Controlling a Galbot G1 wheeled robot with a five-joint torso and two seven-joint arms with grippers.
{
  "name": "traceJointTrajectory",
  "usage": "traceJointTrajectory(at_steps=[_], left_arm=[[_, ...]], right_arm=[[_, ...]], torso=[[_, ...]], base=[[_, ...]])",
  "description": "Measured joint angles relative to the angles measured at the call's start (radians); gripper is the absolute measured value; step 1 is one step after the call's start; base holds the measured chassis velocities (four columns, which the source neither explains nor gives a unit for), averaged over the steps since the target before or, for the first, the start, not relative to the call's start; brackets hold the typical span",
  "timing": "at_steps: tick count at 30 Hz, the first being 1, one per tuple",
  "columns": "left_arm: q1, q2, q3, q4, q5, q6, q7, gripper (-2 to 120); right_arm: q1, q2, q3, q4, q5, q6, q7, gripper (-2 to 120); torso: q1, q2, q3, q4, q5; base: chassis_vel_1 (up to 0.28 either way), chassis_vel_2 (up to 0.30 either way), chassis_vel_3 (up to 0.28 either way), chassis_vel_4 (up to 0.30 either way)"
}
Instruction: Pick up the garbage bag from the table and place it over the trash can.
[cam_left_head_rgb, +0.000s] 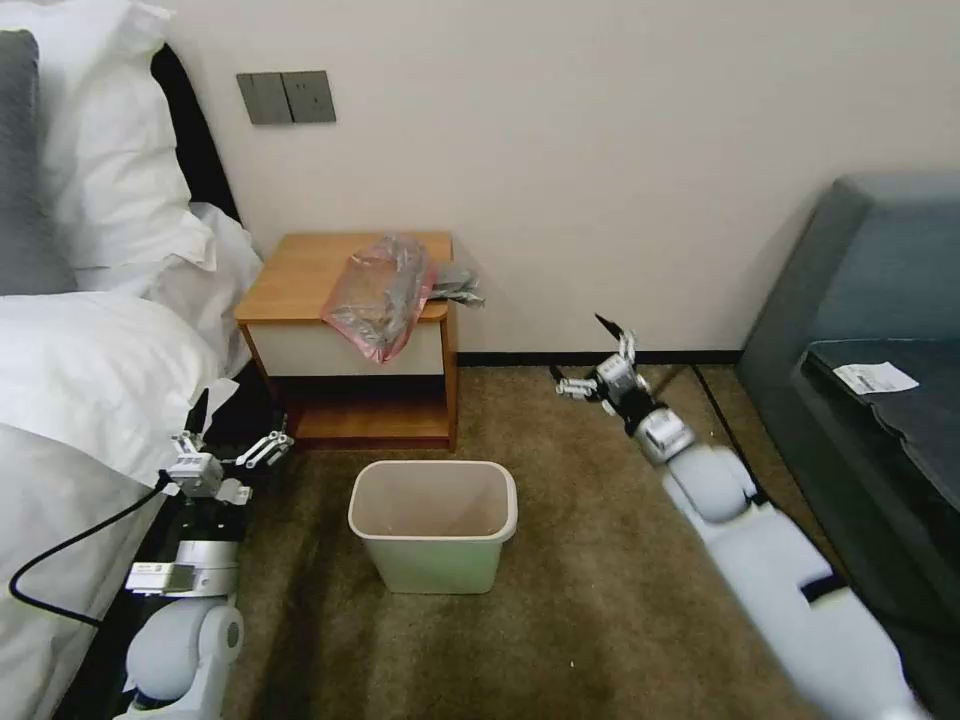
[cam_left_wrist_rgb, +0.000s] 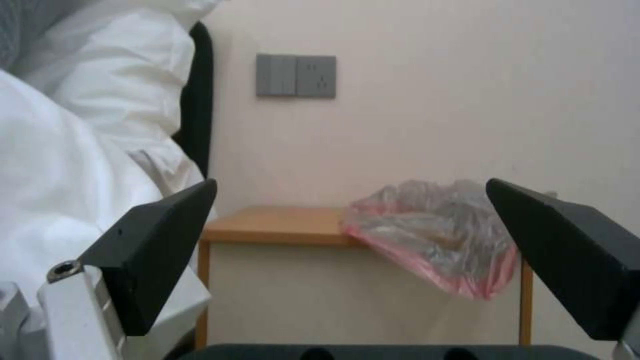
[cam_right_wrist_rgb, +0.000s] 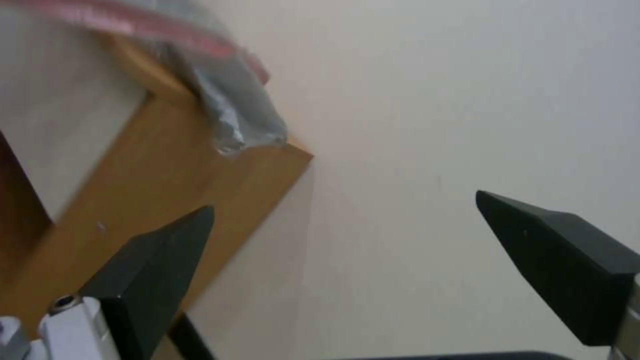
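Note:
The crinkly garbage bag (cam_left_head_rgb: 385, 290) with a pink-red edge lies on the right part of the wooden table (cam_left_head_rgb: 300, 275), drooping over the white drawer front. On the carpet in front of the table stands the cream trash can (cam_left_head_rgb: 440, 565), with nothing in it. My left gripper (cam_left_head_rgb: 240, 425) hangs open, low beside the bed and left of the trash can. In its wrist view the left gripper (cam_left_wrist_rgb: 351, 182) faces the bag (cam_left_wrist_rgb: 440, 235) and table (cam_left_wrist_rgb: 280, 225) from a distance. My right gripper (cam_left_head_rgb: 585, 355) is open, right of the table. The right gripper (cam_right_wrist_rgb: 344, 200) sees the bag (cam_right_wrist_rgb: 227, 110) over the table's side (cam_right_wrist_rgb: 167, 175).
A bed with white duvet (cam_left_head_rgb: 80, 400) and pillows borders the left side. A grey sofa (cam_left_head_rgb: 880, 330) with a paper slip (cam_left_head_rgb: 873, 377) stands at the right. A black cable (cam_left_head_rgb: 60, 560) loops by my left arm. Carpet surrounds the trash can.

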Motion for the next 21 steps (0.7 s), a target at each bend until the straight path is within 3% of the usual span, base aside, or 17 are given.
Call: traceJointTrajectory(at_steps=[7,15,21], left_arm=[[-0.010,-0.020,0.004,0.019,0.015,0.001,0.000,100],[-0.016,-0.054,0.006,0.033,0.039,0.001,-0.002,100],[-0.011,-0.063,0.005,0.033,0.042,-0.001,-0.003,100]], right_arm=[[0.184,0.008,-0.178,-0.116,-0.094,-0.023,0.001,100],[0.412,0.083,-0.357,-0.269,-0.233,-0.053,-0.023,100],[0.467,0.121,-0.396,-0.346,-0.256,-0.058,-0.042,100]], torso=[[0.000,0.000,0.000,-0.0001,0.0000],[0.000,0.000,0.000,0.0001,-0.0002],[0.000,0.000,0.000,0.0001,-0.0002]], base=[[0.000,0.000,0.000,0.000],[0.000,0.000,0.000,0.000],[0.000,0.000,0.000,0.000]])
